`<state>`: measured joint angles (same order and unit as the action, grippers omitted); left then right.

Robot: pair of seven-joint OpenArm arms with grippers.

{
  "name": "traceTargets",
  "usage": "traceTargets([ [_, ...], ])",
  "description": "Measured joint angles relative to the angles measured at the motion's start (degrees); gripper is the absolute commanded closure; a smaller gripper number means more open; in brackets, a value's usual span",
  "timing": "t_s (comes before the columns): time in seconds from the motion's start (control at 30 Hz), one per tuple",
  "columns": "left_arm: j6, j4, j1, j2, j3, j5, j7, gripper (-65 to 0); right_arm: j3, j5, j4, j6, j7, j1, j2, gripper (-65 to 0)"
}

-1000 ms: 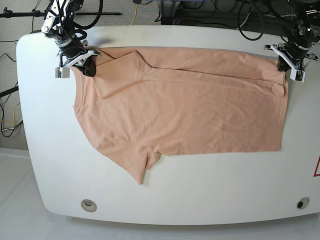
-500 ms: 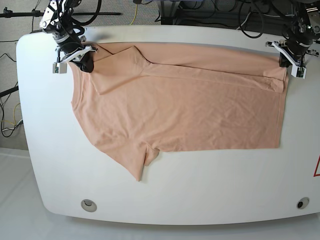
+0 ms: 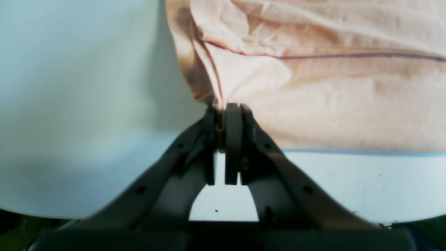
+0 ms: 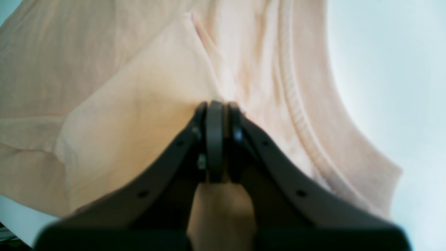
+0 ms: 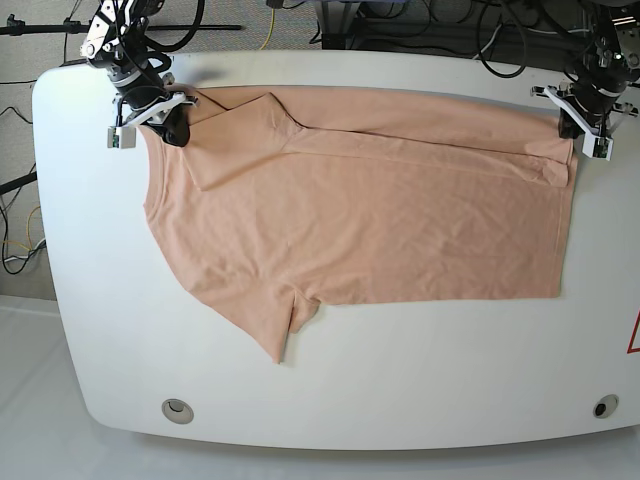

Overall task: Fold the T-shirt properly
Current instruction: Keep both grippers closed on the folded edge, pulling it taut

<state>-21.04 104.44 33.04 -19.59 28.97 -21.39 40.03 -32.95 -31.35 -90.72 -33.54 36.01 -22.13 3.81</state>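
Though claws (image 5: 172, 130) clamped, T-shirt (image 5: 370, 200) (barely) shifted

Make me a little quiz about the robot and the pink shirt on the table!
1. True or false: the T-shirt lies on the white table.
2. What does the left gripper pinch?
3. The right gripper is: A open, B shut on cloth, C out of sight.

Key
1. True.
2. A corner of the T-shirt.
3. B.
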Motion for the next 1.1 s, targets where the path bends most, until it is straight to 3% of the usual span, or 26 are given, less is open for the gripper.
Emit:
traceTargets([
  [1.1,0.00,-0.11,-0.68,-0.11,0.00,0.59,1.03,-0.4,0.04,-0.42,-1.11,-0.13,0.46,-1.31,0.00,-0.1],
])
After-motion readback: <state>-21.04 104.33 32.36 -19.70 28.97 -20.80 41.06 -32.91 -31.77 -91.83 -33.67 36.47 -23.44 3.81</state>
